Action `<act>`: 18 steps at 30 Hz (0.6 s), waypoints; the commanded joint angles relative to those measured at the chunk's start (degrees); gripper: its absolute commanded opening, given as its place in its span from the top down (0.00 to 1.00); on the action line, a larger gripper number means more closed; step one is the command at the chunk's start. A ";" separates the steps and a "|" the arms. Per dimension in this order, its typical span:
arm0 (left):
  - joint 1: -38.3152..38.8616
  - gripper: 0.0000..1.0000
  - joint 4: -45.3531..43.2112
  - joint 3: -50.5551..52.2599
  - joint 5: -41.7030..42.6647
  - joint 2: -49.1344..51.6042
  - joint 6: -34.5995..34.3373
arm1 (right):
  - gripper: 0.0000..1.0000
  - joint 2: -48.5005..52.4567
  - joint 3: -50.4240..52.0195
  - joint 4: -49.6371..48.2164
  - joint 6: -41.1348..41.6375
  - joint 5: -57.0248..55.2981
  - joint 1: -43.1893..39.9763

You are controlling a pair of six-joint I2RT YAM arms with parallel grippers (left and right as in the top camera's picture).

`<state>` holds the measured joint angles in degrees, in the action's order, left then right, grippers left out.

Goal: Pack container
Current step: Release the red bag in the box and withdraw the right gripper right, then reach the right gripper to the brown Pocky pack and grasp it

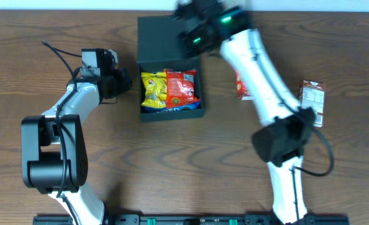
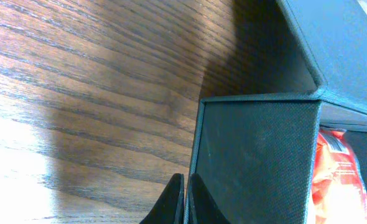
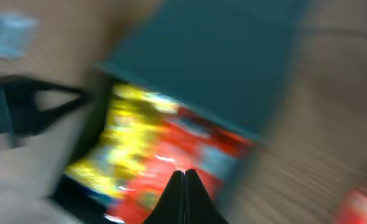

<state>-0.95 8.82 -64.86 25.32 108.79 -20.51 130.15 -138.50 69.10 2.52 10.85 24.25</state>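
The black container stands open at the table's centre, its lid folded back to the far side. Inside lie a yellow packet, a red packet and a blue packet. My left gripper is shut, its tips at the box's left outer wall. My right gripper is shut and empty, blurred, above the lid's right part. In the right wrist view its tips show over the red packet only.
A red packet lies on the table right of the box, partly hidden by my right arm. A brown and white packet lies further right. The wood tabletop is bare left of the box.
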 commanded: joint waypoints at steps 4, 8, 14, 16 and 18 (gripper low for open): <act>-0.15 0.94 0.17 -1.42 -0.24 0.15 1.22 | 0.98 0.74 4.50 8.00 3.23 -20.00 -10.03; -0.15 0.94 0.17 -1.42 -0.24 0.15 1.22 | 0.98 0.74 8.74 9.86 5.81 -20.57 -17.38; -0.15 0.94 0.26 -1.42 -0.24 0.15 1.20 | 0.98 0.74 15.61 13.18 8.17 -22.95 -28.00; -0.15 0.94 0.24 -1.42 -0.24 0.17 1.20 | 0.98 0.74 17.27 14.69 8.20 -23.28 -31.08; -0.15 0.94 0.24 -1.42 -0.24 0.15 1.20 | 0.98 0.74 18.40 16.04 8.20 -23.58 -34.21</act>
<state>-0.95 8.88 -64.86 25.32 108.79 -20.51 130.80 -120.99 84.58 9.23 -11.03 -7.94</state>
